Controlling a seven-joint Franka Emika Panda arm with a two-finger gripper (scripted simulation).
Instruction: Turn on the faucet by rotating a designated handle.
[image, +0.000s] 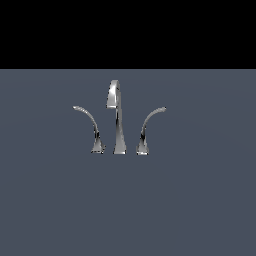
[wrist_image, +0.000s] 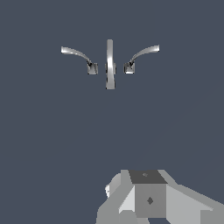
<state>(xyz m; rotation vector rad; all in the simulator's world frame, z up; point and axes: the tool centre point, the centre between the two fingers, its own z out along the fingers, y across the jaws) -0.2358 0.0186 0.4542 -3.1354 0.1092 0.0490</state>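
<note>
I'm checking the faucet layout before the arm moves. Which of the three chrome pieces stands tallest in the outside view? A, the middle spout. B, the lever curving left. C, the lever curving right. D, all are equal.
A: the middle spout rises well above both levers, the left lever and the right lever, whose tips end lower.

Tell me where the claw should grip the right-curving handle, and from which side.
Grip the handle on its thin outer arm near the tip, coming from above. That arm curves away from the spout, leaving free room, and gives the most leverage for rotation.
</note>
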